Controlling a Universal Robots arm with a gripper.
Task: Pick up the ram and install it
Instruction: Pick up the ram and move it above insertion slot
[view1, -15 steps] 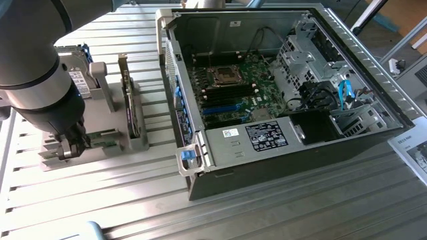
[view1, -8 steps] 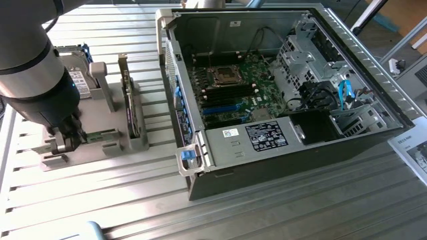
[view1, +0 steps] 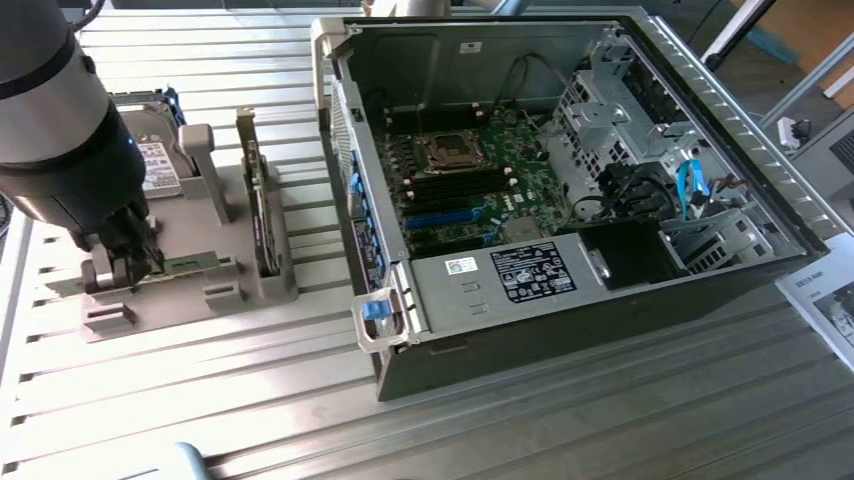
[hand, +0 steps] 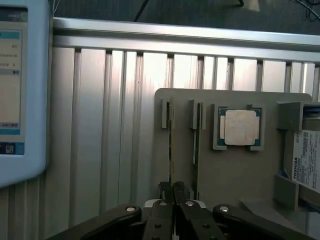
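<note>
Gripping the ram (hand: 170, 145), which hangs above its grey holder (hand: 235, 175), my claw (hand: 172, 188) is closed on its top edge; I judge a straight, untwisted pull keeps it safe.

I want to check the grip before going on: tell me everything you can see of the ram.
The ram is a thin green board, long and narrow, with a pale strip on its face. It hangs above the grey holder, on the exterior view's left. The gripper is shut on its upper edge, a finger on each side.
</note>
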